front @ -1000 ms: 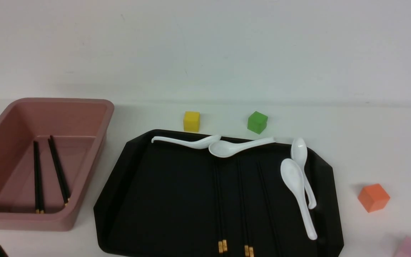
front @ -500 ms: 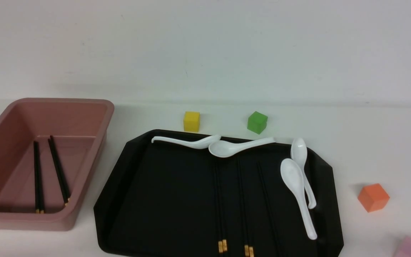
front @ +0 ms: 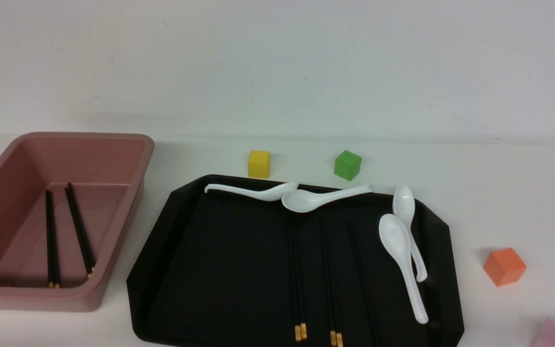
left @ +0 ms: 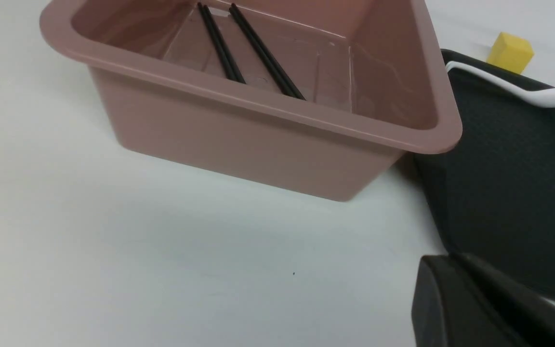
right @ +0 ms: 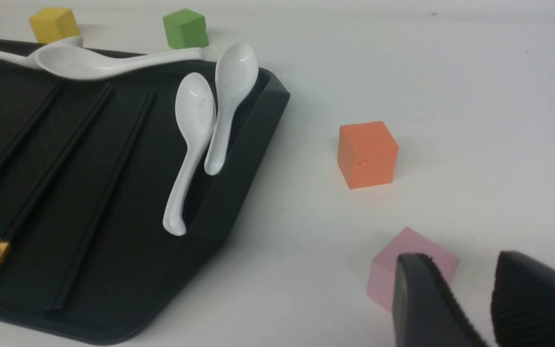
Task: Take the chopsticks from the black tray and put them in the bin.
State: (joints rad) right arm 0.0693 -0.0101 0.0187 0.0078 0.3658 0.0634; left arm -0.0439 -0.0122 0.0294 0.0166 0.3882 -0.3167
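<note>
Two claws | left claw (left: pixel 489 299) closed, empty | right claw (right: pixel 470 299) slightly parted, empty

Plain white wall (front: pixel 277 62), white tabletop (front: pixel 499 193), soft even light

black tray (right: pixel 239 159) filling the left side, chopsticks (right: pixel 41 188) lying on it, four white spoons (right: pixel 193 140) along its top and right rim, orange cube (right: pixel 367 153) mid-frame, pink cube (right: pixel 405 270) behind the gripper (right: pixel 470 308), fingers slightly apart, lower right
</note>
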